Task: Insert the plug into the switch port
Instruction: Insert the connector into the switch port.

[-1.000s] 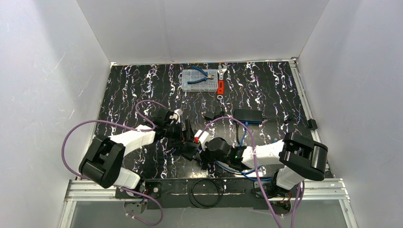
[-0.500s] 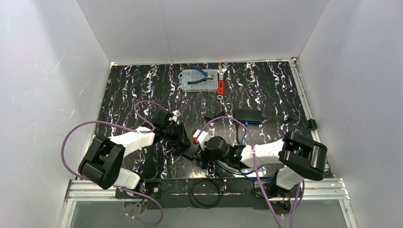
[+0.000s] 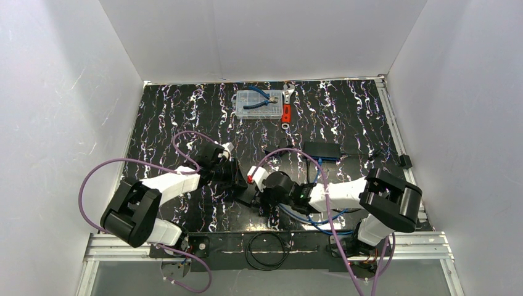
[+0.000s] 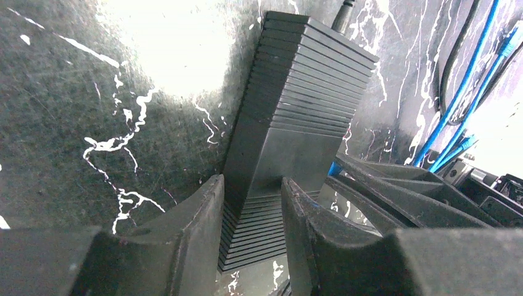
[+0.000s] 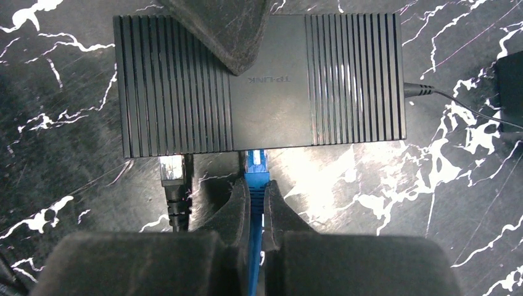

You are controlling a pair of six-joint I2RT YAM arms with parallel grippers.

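The switch port is in the near edge of a ribbed matte-black box (image 5: 259, 86). In the left wrist view the same box (image 4: 296, 105) sits between the fingers of my left gripper (image 4: 253, 180), which is shut on its sides. My right gripper (image 5: 256, 183) is shut on the blue plug (image 5: 256, 161). The plug's tip meets the box's near edge at mid-length; how deep it sits I cannot tell. From above, both grippers, left (image 3: 235, 176) and right (image 3: 258, 185), crowd over the box (image 3: 248, 197).
A black cable with a clear plug (image 5: 171, 168) is in a port left of the blue one. A thin power lead (image 5: 432, 94) leaves the box's right end. A second black box (image 3: 322, 149), a clear parts box (image 3: 258, 103) and a red-handled wrench (image 3: 286, 113) lie farther back.
My left gripper has closed on the switch box. The right arm has barely moved; the blue plug is at the box's edge.
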